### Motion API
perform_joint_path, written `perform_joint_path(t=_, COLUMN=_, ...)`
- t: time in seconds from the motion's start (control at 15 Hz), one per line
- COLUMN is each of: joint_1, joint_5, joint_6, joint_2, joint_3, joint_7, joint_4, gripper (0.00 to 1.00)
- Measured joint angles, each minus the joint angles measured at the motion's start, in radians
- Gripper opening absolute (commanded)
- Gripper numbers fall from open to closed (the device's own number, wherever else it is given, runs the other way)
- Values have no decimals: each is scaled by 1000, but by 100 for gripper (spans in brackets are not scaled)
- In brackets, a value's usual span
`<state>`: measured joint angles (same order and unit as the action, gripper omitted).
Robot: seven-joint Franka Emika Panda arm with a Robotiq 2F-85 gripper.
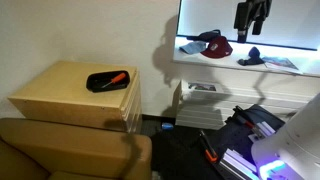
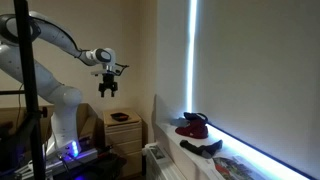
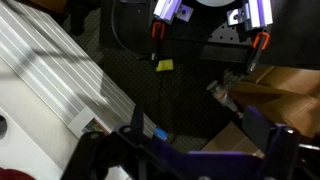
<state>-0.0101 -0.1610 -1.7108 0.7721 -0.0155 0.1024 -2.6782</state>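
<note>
Two dark fingers (image 3: pixel 262 138) of the gripper (image 3: pixel 198 142) are looming at the bottom of the wrist view, standing wide apart and gripping nothing at all. Beyond them the camera is looking down on one white ribbed panel (image 3: pixel 60 70), two orange-tipped clamps (image 3: pixel 157 30), one cardboard box (image 3: pixel 290 85) and one yellow scrap (image 3: pixel 163 65) on the dark floor. That scrap is showing in this view alone.

In both exterior views the gripper is hanging high in the air. One dark red cap (image 1: pixel 213 45) is sitting on the white window sill (image 1: pixel 190 58) below it, well apart from the fingers. Near the cap, one black object (image 1: pixel 252 58) and one magazine (image 1: pixel 282 63) are lying on that sill.

An exterior view is also showing one wooden cabinet (image 1: pixel 60 95) carrying one black tray (image 1: pixel 107 81) with one orange-handled tool (image 1: pixel 117 77). An exterior view is taking in most of the white arm (image 2: pixel 50 35).
</note>
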Motion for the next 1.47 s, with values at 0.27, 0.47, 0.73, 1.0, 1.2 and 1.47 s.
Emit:
perform_joint_path(t=0.27, joint_1=0, joint_5=0, joint_6=0, joint_2=0, joint_3=0, joint_7=0, joint_4=0, gripper=100)
perform_joint_path(t=0.47, joint_1=0, joint_5=1, joint_6=-8, joint_2=-8, joint_3=-1, joint_7=-14, joint_4=-2, gripper=100)
perform_joint_path(t=0.73, joint_1=1, joint_5=42, joint_6=-167, joint_2=-198, joint_3=2, joint_7=-140, joint_4=-61, gripper=100)
perform_joint_path(t=1.0, joint_1=18, joint_5=153, joint_6=-443, joint_2=-437, joint_3=36, joint_7=-274, joint_4=-82, gripper=100)
perform_joint_path(t=1.2, joint_1=43, joint_5=247, joint_6=-580, joint_2=-554, joint_3=59, joint_7=-344, joint_4=-47, gripper=100)
perform_joint_path(t=1.47, joint_1=59, joint_5=298, joint_6=-530, joint_2=-564, joint_3=64, joint_7=-317, joint_4=-14, gripper=100)
